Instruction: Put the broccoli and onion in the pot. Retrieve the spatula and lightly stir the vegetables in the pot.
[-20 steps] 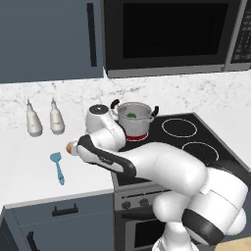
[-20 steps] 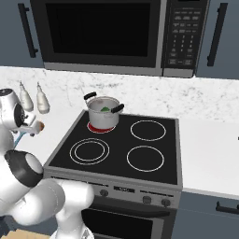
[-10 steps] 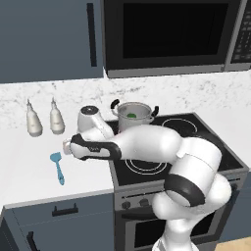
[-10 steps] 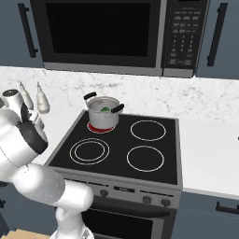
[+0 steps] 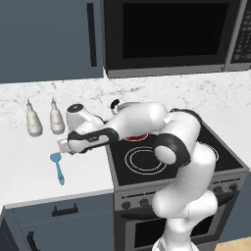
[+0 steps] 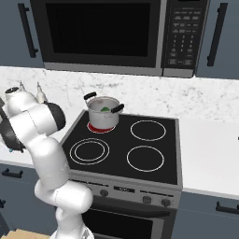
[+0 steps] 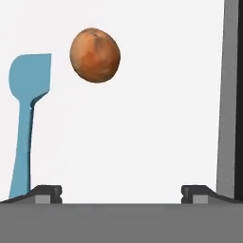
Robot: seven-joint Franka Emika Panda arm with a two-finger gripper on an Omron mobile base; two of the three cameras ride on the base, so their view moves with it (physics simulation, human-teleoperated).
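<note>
In the hand view, the jaws stand spread wide with nothing between them, the two dark fingertips [image 7: 47,192] rising at the lower left and lower right of the frame over the white counter [image 7: 156,118]. The small round orange-brown onion [image 7: 95,54] lies in the upper left of that frame, just beside the squarish blade of the light-blue spatula [image 7: 26,109], whose thin handle runs down the left edge toward the left fingertip. In the left base view the gripper [image 5: 66,145] hangs low at centre left over the counter, with the spatula [image 5: 58,166] just below it and two white bottles [image 5: 44,120] standing near the wall at the upper left. In the right base view the shiny steel pot [image 6: 103,112] with two black side handles sits on the rear left burner of the black stove [image 6: 140,154], and the dark-green broccoli [image 6: 106,109] shows inside it.
</note>
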